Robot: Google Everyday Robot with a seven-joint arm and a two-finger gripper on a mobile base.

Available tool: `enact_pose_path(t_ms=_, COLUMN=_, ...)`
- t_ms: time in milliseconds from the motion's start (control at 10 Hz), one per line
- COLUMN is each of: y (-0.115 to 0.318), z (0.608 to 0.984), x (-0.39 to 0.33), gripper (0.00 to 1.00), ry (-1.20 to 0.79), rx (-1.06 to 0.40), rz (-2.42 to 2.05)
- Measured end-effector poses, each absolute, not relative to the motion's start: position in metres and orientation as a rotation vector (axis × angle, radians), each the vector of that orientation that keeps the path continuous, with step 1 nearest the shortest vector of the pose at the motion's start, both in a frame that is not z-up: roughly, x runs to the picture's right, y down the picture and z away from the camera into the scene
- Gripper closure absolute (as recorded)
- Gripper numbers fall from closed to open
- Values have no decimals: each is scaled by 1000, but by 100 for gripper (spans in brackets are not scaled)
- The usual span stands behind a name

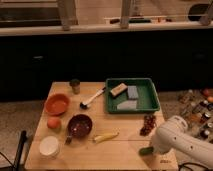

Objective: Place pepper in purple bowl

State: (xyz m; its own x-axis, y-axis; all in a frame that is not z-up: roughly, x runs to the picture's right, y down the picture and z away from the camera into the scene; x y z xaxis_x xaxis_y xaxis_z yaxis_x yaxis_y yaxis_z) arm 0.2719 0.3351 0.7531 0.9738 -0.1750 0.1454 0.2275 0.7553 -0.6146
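The pepper (145,150) is a small dark-green shape lying near the front right edge of the wooden table (125,152). Only its left end shows; the rest is hidden behind my arm. My gripper (153,145) is at the end of the white arm at the table's front right corner, right at the pepper. The purple bowl (80,125) stands on the left half of the table, well to the left of the gripper, and looks empty.
A pale banana-shaped item (105,136) lies between bowl and pepper. A dark red cluster (148,124) sits just behind the gripper. A green tray (150,102) holds sponges at the back right. An orange bowl (57,104), white bowl (49,146), orange fruit (53,122), brush (93,98) and cup (75,86) are on the left.
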Motion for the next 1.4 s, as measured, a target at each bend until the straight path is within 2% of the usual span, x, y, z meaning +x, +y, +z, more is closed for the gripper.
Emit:
enact_pose_path(t_ms=100, y=335, z=753, x=272, gripper=97, ry=-81, rx=-680, rz=-216)
enact_pose_path(t_ms=200, y=333, z=752, x=272, gripper=100, ry=-84, rx=-679, rz=-214)
enact_pose_path(t_ms=1400, y=297, z=731, x=262, gripper=100, ry=-211, rx=-632, rz=-191)
